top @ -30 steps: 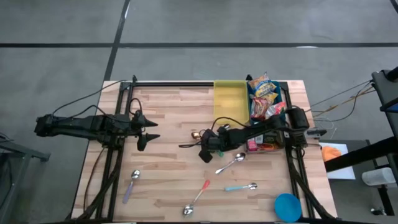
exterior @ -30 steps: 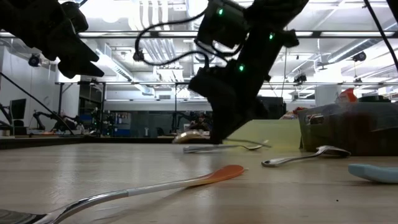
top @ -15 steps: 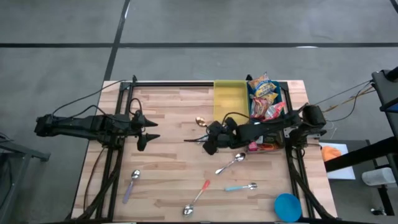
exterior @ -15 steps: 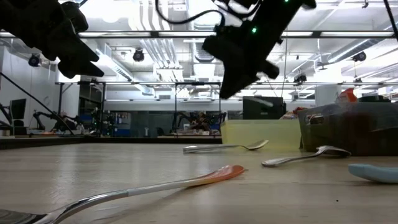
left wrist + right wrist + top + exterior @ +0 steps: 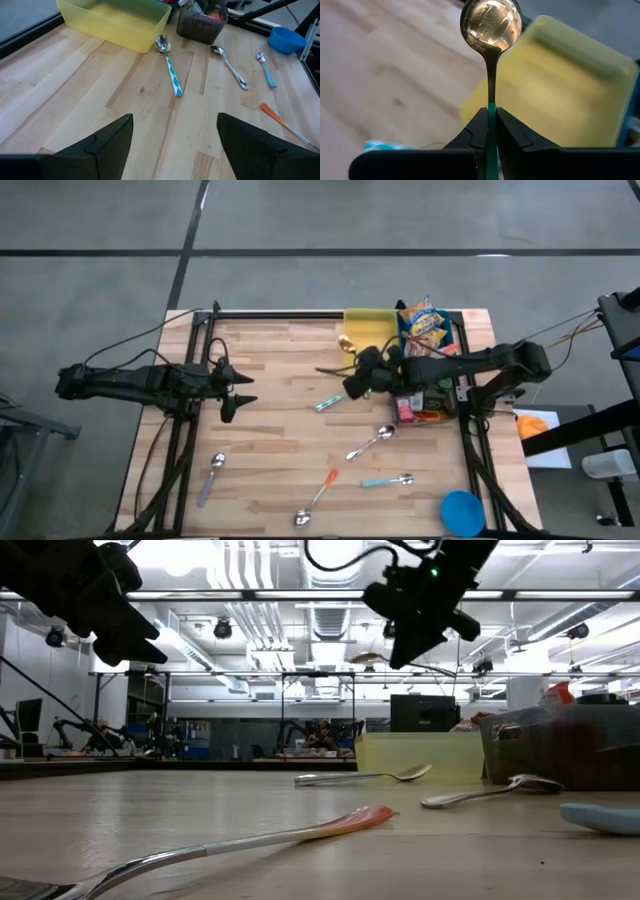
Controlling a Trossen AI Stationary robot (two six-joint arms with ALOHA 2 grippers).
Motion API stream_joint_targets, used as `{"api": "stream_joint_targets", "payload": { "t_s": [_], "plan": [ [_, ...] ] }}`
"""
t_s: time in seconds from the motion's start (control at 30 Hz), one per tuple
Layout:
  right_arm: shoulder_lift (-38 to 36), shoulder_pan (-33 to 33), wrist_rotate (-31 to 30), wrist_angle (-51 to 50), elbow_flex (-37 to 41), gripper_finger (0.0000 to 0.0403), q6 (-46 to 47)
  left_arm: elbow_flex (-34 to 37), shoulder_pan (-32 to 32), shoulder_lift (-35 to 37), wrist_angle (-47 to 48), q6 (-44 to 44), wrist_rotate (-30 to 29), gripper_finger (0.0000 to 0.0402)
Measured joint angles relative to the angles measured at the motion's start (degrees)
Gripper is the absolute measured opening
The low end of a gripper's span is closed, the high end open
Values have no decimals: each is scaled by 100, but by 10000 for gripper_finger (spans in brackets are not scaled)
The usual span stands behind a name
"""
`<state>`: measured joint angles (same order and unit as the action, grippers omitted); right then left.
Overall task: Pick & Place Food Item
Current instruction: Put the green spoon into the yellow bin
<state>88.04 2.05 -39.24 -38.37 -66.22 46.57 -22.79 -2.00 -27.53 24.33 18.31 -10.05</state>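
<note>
My right gripper is shut on a spoon with a shiny metal bowl and a green handle. It holds the spoon in the air at the near left corner of the yellow bin. The spoon's bowl points toward the table's far edge. In the low view the gripper hangs high above the table. Snack bags stand in the dark bin to the right of the yellow one. My left gripper waits open above the table's left part, with nothing between its fingers. My right gripper pinches the spoon's green handle between its two fingers, below the bare metal neck. The fingers slant down toward the far left and lie along the handle. The bowl sticks out beyond the fingertips, face up, and the spoon is lifted clear of the table.
A teal-striped spoon lies on the wood below my right gripper, its bowl by the yellow bin. More spoons lie toward the near edge. A blue bowl sits at the near right corner.
My right gripper has risen from near the tabletop and gone toward the far edge and the yellow bin, staying shut. The spoon has come up with it, lifted well clear of the table, and its bowl now hangs at the bin's near left corner.
</note>
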Motion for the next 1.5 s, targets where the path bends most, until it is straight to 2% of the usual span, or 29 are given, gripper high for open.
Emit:
{"api": "stream_joint_targets", "payload": {
  "t_s": [0.2,0.3,0.57,0.7,1.07,1.5],
  "plan": [
    [-309,-762,6,80,552,16,253,0,-1,0,-1,0,0,290],
    [-376,-1249,67,443,807,16,262,-1,-1,0,-1,1,-1,290],
    [-366,-2505,1366,1738,1284,16,-443,0,0,0,-1,0,-1,290],
    [-364,-2919,1597,1820,1441,16,-455,0,-1,0,-1,-1,-1,290],
    [-230,-3142,1884,2072,1811,16,-286,0,0,0,-1,-1,1,290],
    [934,-3190,2022,2059,1539,20,-86,0,0,4,-1,1,-1,290]
  ]
}}
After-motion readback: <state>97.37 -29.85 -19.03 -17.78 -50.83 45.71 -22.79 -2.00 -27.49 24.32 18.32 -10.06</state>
